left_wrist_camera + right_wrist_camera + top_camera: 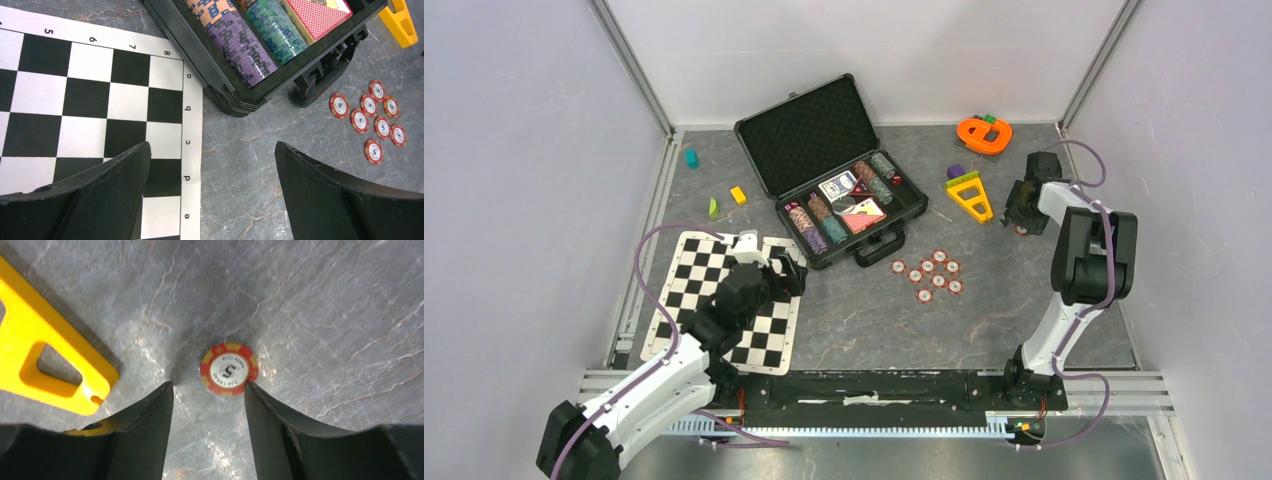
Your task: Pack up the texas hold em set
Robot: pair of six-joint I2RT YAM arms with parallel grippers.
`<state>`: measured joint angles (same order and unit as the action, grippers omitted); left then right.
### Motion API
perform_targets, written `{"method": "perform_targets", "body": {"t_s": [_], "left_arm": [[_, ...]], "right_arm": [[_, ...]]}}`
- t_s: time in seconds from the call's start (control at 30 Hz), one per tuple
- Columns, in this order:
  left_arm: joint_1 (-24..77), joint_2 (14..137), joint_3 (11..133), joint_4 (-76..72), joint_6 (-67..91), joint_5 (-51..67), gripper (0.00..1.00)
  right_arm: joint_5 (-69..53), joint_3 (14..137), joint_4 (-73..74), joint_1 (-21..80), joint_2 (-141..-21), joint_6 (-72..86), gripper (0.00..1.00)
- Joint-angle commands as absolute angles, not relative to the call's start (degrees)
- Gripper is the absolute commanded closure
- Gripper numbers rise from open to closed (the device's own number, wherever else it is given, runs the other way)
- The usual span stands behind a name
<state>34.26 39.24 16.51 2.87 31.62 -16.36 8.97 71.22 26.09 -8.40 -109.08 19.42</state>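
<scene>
Near left, the left arm stretches low over the checkered mat (714, 290). The left gripper (212, 146) is empty, jaws spread wide, just short of the case (809, 135). Far right, the right arm folds tall, and the right gripper (207, 386) points down with its jaws partly apart. A lone chip (229, 369) lies between its tips, perhaps touching one finger. The case lies open, centre far, holding chip stacks (250, 45) and cards. Loose chips (932, 272) cluster near-right of it.

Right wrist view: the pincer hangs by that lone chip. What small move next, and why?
Probably ease the right pincer forward before closing: the chip lies flat just past its tips, off-centre toward one finger, not between them.
</scene>
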Motion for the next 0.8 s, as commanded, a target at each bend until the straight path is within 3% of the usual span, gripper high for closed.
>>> {"method": "perform_targets", "body": {"t_s": [0.0,0.2,0.27,0.33,0.4,0.47,0.57,0.77], "left_arm": [[34.5,38.0,17.8,1.3,30.9,-16.5,0.0],[34.5,37.3,17.7,1.7,30.9,-16.6,0.0],[34.5,37.4,17.7,1.5,31.0,-16.3,0.0],[34.5,37.7,17.7,1.3,31.0,-16.1,0.0],[34.5,38.0,17.7,1.1,31.0,-16.0,0.0],[34.5,38.1,17.8,1.1,31.0,-16.0,0.0],[34.5,38.0,17.8,1.2,31.0,-16.1,0.0],[34.5,37.7,17.6,1.3,30.9,-16.2,0.0]], "right_arm": [[1.3,64.3,26.9,-8.2,-107.1,21.0,0.44],[0.9,58.5,25.2,-7.6,-102.6,21.7,0.59],[0.2,57.6,24.8,-7.3,-101.5,21.4,0.6],[0.7,58.4,25.7,-6.7,-100.6,20.6,0.52],[3.7,60.5,27.2,-7.0,-99.9,20.3,0.28],[4.6,63.5,28.5,-8.3,-99.9,20.0,0.19],[5.0,68.1,30.6,-10.4,-101.3,19.4,0.14],[5.5,72.5,31.4,-12.1,-105.6,19.7,0.17]]}}
